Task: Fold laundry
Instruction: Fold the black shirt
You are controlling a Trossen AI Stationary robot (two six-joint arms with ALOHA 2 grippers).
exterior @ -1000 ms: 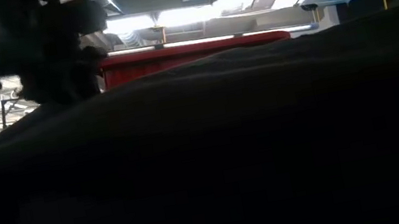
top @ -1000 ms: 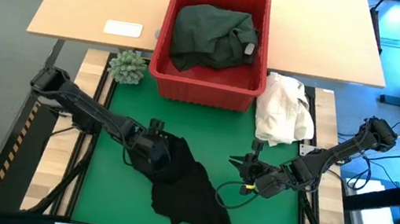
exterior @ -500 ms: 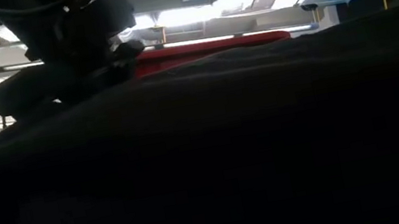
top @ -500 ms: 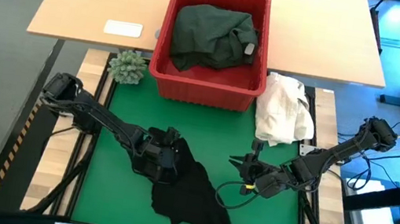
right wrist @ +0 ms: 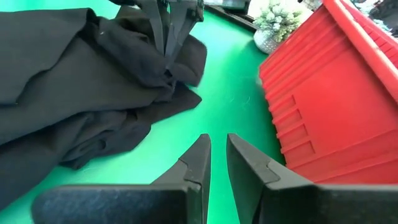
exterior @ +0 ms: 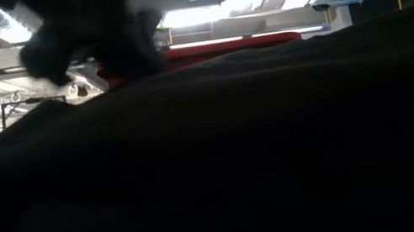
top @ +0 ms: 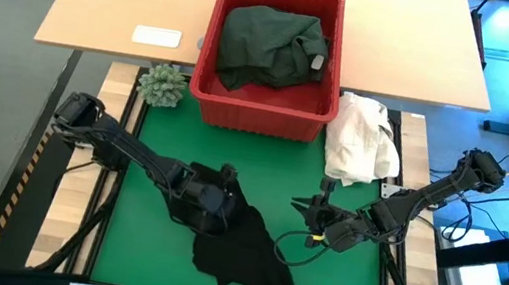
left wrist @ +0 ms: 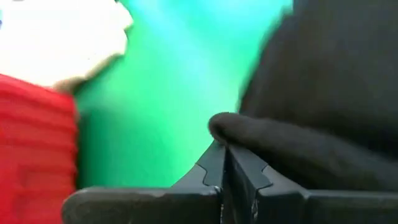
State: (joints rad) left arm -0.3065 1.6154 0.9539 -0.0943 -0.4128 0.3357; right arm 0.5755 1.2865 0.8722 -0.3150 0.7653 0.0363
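A black garment (top: pixel 244 247) lies crumpled and spread diagonally on the green mat of the worktop, its upper corner bunched into a raised fold pinched in the left claw (top: pixel 222 195), while a dark green garment (top: pixel 271 46) sits heaped in the red basket (top: pixel 257 113).

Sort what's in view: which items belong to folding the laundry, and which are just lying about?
Job:
black garment, pinched by the left end effector
dark green garment
red basket
cream-white cloth heap

Lying about:
small plant
white card
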